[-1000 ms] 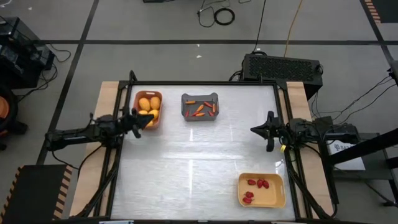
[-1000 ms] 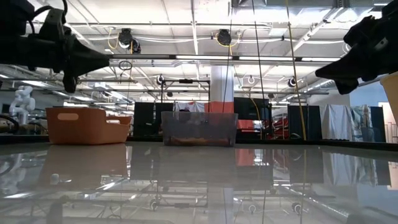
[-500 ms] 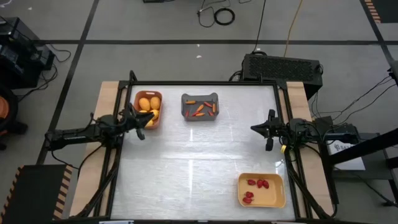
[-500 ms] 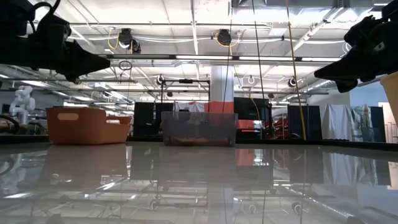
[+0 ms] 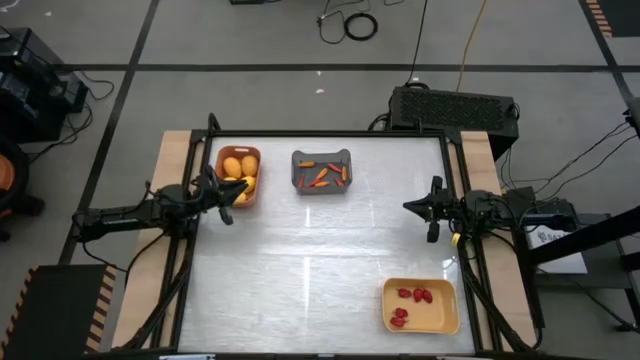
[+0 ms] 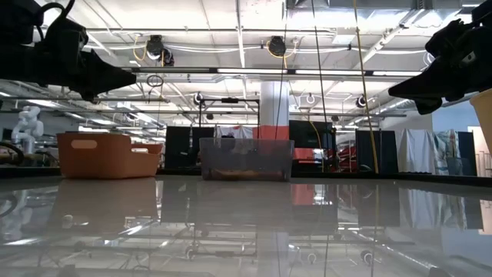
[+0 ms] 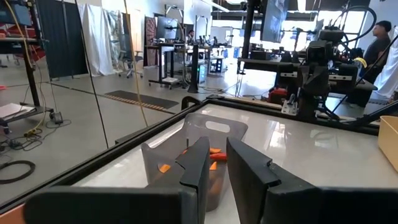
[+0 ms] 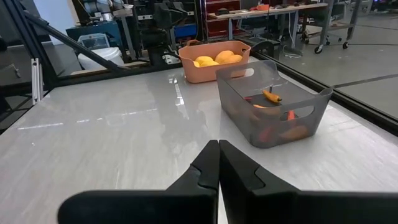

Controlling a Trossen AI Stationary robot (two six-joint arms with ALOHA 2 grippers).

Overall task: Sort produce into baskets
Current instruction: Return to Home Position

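Three baskets stand on the white table. The orange basket (image 5: 238,176) at the far left holds yellow-orange fruits (image 5: 238,167). The grey basket (image 5: 321,170) beside it holds slim orange-red peppers (image 5: 322,178). The pale yellow basket (image 5: 421,306) at the near right holds small red berries (image 5: 410,296). My left gripper (image 5: 232,196) hangs level above the table by the orange basket's near corner; a narrow gap shows between its fingers (image 7: 217,146), which are empty. My right gripper (image 5: 408,208) hangs level at the right edge, shut and empty (image 8: 218,144).
A bare stretch of table top (image 5: 320,250) lies between the two arms. Black frame rails (image 5: 452,170) run along the table's sides. A black box (image 5: 455,105) stands beyond the far edge. A person (image 7: 377,37) stands far off in the room.
My left gripper has rolled about its own pointing line while staying in place above the table; a finger that hung downward in the low view now hangs a little less far. The baskets and produce have not moved.
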